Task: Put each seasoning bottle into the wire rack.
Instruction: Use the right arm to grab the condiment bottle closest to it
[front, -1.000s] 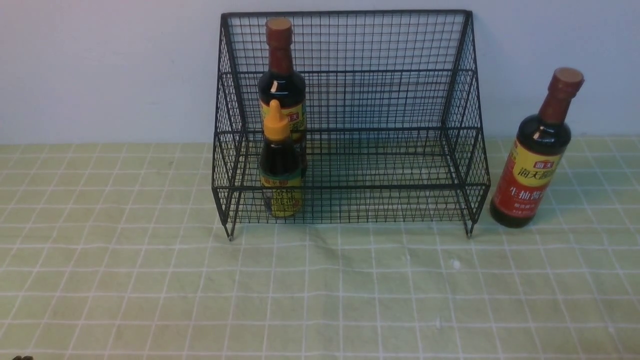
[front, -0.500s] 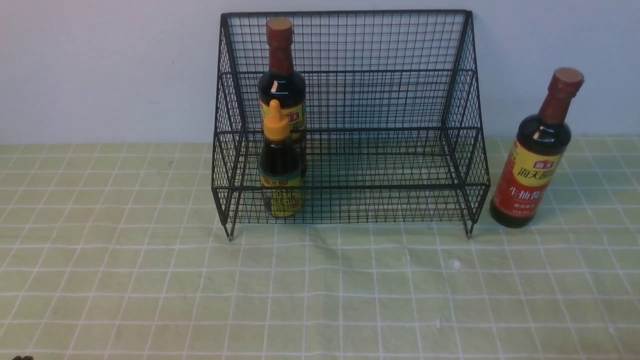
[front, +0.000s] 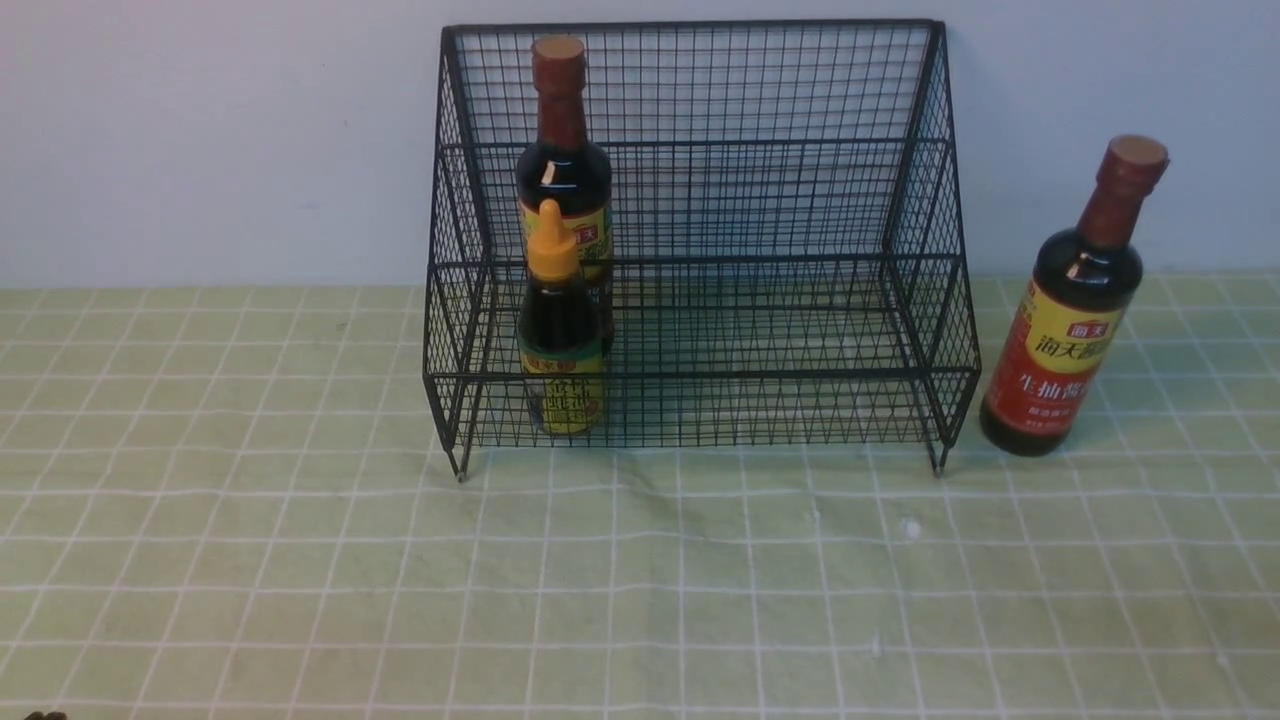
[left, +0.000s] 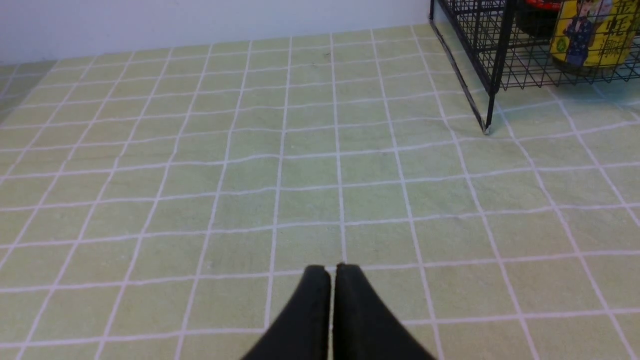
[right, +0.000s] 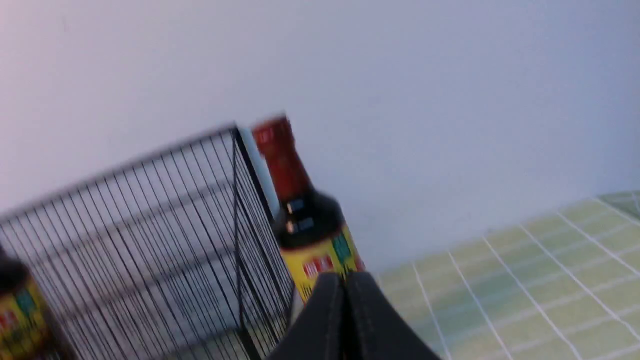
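Likely heavy, slick glass, the yellow-red bottle (front: 1062, 340) at the wire rack's (front: 700, 258) three o'clock is inviting a label-height grasp; left gripper (left: 332, 272), right gripper (right: 344, 280) sitting closed.

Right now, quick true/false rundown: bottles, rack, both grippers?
Two bottles stand in the wire rack. True.
The orange-capped bottle is on the upper tier. False: it is on the lower front tier, before the tall brown-capped bottle.
The red-label bottle stands on the cloth right of the rack. True.
The left gripper is open. False: shut, empty.
The right gripper grips a bottle. False: shut on nothing.
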